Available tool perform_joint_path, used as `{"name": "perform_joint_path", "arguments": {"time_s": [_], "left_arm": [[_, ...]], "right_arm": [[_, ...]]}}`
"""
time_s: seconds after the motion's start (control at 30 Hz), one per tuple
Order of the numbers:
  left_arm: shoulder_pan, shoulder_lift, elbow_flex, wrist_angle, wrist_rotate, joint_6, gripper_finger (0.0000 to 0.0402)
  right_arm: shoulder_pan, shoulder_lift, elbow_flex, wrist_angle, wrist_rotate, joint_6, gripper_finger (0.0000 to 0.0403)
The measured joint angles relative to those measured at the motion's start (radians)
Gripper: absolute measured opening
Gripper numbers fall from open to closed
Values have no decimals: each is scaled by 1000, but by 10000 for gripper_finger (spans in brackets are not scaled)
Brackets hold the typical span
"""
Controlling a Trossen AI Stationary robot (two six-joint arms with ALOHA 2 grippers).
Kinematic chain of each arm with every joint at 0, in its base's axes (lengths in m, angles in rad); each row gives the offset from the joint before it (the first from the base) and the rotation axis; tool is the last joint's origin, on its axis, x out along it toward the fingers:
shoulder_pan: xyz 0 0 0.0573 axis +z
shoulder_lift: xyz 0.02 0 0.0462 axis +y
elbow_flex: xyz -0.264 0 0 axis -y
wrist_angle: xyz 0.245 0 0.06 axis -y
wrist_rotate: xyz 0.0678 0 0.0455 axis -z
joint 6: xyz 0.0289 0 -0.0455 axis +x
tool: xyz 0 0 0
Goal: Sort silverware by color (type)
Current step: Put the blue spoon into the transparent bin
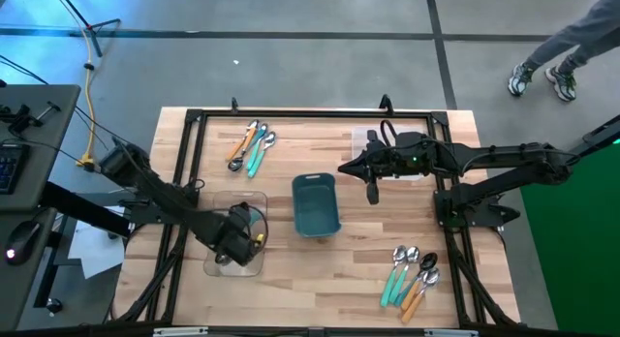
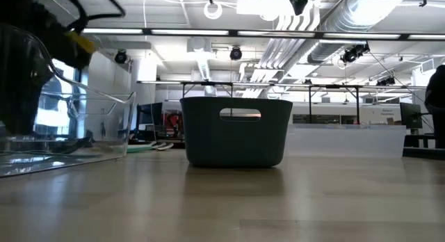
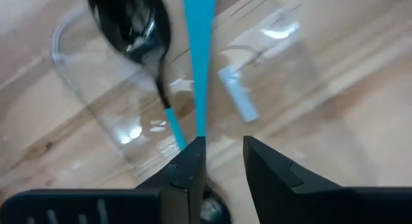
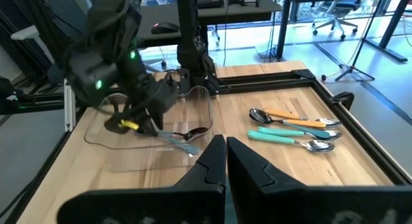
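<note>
Spoons (image 1: 253,143): four far group; five near group (image 1: 412,274); two in tray (image 1: 218,264)

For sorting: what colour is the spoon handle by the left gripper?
Teal handle; left wrist view.

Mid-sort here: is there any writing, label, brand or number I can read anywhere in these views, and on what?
None can be read.
Teal bin: plain, no label.
Clear tray: no markings.
Spoons: no stamps visible.
Left gripper and right gripper: no lettering visible.
Room behind the table in the low view: possible signs, too small and blurred to read.
</note>
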Motion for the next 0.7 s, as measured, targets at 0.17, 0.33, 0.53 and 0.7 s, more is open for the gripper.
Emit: {"name": "perform_joint_path", "arguments": {"time_s": [0.17, 0.33, 0.53, 0.7], "left_arm": [[52, -203, 0, 14, -34, 138, 107], [109, -473, 0, 187, -315, 393, 90], [208, -668, 2, 476, -575, 991, 16], [328, -719, 1, 617, -470, 1296, 9]], "right_arm": [[0, 0, 0, 0, 0, -6, 0], [0, 0, 0, 27, -2, -15, 0], [0, 0, 0, 63, -10, -15, 0], [0, 0, 0, 70, -11, -15, 0]]}}
